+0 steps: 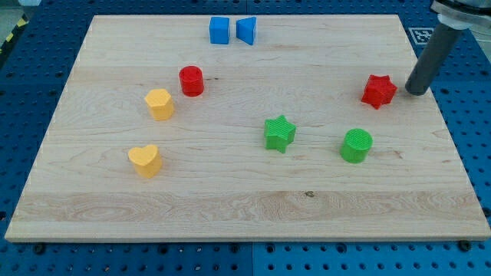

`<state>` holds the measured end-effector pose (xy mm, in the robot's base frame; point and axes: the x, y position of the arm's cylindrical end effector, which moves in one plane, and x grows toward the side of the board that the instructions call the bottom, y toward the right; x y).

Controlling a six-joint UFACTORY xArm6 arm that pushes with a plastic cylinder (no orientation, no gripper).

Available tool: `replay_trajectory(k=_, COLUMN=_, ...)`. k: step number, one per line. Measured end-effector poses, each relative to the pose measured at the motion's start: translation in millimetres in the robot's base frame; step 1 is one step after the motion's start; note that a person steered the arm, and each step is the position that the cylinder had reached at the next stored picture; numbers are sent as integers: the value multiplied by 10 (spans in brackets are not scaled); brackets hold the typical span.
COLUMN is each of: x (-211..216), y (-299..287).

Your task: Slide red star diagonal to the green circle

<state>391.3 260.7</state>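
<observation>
The red star [379, 91] lies near the board's right edge, in the upper half of the view. The green circle [357, 146] lies below it and slightly to the left, about a block's width apart. My tip [416, 92] is the lower end of the dark rod coming down from the view's top right. It stands just right of the red star, close to it with a small gap.
A green star [280, 133] lies left of the green circle. A red cylinder [191, 80], a yellow hexagon-like block [159, 104] and a yellow heart [144, 161] are at the left. A blue cube [219, 31] and blue triangle [246, 31] are at the top. The wooden board [245, 207] ends just right of my tip.
</observation>
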Motion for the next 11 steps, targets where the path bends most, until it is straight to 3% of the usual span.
replay_trajectory(k=2, x=0, y=-29)
replay_trajectory(k=4, x=-47, y=-738)
replay_trajectory(k=6, x=540, y=-735)
replay_trajectory(k=8, x=496, y=-1383)
replay_trajectory(k=11, x=433, y=-1453)
